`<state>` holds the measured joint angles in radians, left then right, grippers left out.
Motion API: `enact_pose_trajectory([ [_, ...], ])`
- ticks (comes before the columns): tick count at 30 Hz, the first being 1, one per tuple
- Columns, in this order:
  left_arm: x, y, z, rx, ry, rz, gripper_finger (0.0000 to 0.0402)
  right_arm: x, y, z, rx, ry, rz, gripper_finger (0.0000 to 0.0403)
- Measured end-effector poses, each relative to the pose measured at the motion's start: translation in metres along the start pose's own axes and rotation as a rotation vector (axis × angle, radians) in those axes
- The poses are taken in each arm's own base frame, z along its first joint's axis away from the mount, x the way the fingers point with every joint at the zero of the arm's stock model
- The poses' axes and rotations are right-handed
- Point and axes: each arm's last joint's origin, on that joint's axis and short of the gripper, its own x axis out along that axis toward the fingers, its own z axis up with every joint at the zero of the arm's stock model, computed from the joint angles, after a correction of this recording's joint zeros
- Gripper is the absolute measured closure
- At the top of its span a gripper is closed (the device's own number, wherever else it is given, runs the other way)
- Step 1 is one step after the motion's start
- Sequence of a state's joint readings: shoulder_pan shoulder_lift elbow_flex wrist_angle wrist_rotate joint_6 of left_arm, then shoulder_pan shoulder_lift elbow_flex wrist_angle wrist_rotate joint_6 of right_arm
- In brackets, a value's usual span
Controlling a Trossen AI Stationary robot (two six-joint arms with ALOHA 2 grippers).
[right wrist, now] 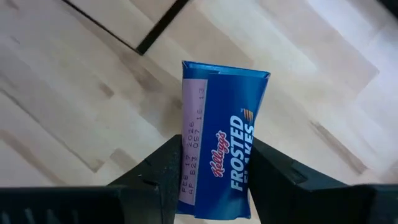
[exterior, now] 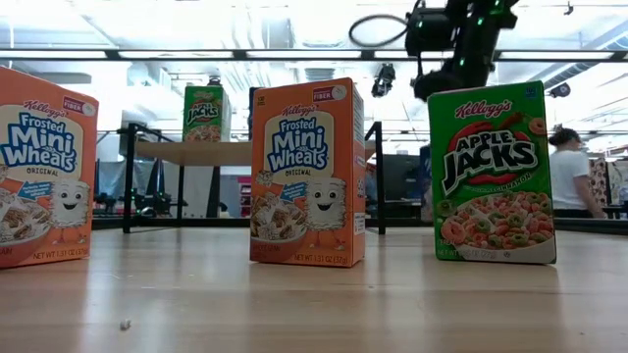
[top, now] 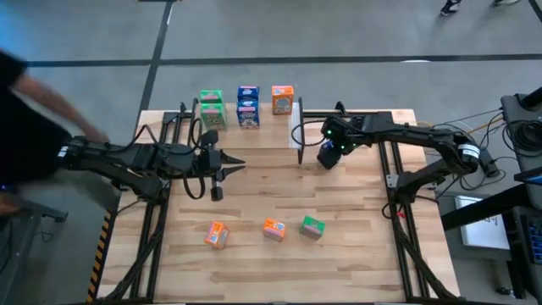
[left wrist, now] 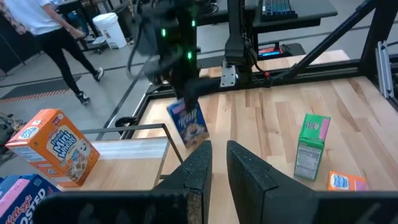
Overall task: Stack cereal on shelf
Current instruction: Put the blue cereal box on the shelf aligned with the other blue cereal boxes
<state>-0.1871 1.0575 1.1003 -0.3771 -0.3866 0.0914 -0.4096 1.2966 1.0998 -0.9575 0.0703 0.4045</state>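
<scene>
1. The table (top: 356,254) is light wood, with an arm at 9 o'clock and another at 3 o'clock.
2. The shelf (top: 292,127) stands at the table's 12 o'clock edge. On it are green boxes (top: 211,107), blue boxes (top: 247,107) and one orange box (top: 282,99).
3. The right gripper (right wrist: 214,180) hangs just off the shelf's 3 o'clock end, clamped on a blue Frosted Flakes box (right wrist: 224,137) held off the table.
4. The left gripper (left wrist: 217,163) waits at 9 o'clock above the table, its fingers (left wrist: 200,171) a narrow gap apart and empty.
5. Three boxes stand loose toward 6 o'clock: two orange Mini Wheats boxes (top: 218,235) (top: 273,229) and, at their 3 o'clock side, a green Apple Jacks box (top: 312,226).
</scene>
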Motion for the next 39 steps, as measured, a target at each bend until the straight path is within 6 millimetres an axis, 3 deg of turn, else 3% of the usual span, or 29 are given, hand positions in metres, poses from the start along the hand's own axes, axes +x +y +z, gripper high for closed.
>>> enact_pose_trajectory([
  [5, -0.002, 0.001, -0.008, 0.004, 0.002, 0.023, 0.0369, -0.037, 0.002, -0.002, 0.002, -0.058, 0.033, 0.0258],
  [14, -0.006, 0.003, -0.009, -0.001, -0.007, 0.036, 0.0369, -0.121, 0.015, -0.009, -0.031, -0.313, 0.183, 0.0259],
  [19, -0.006, 0.003, -0.011, 0.006, 0.007, 0.035, 0.0369, -0.146, 0.024, -0.017, -0.097, -0.434, 0.223, 0.0263],
  [28, -0.005, 0.002, -0.012, 0.017, 0.019, 0.033, 0.0369, -0.145, 0.055, -0.001, -0.289, -0.600, 0.298, 0.0264],
  [39, -0.003, 0.001, -0.014, -0.001, 0.010, 0.034, 0.0369, -0.102, 0.093, 0.037, -0.504, -0.651, 0.232, 0.0264],
])
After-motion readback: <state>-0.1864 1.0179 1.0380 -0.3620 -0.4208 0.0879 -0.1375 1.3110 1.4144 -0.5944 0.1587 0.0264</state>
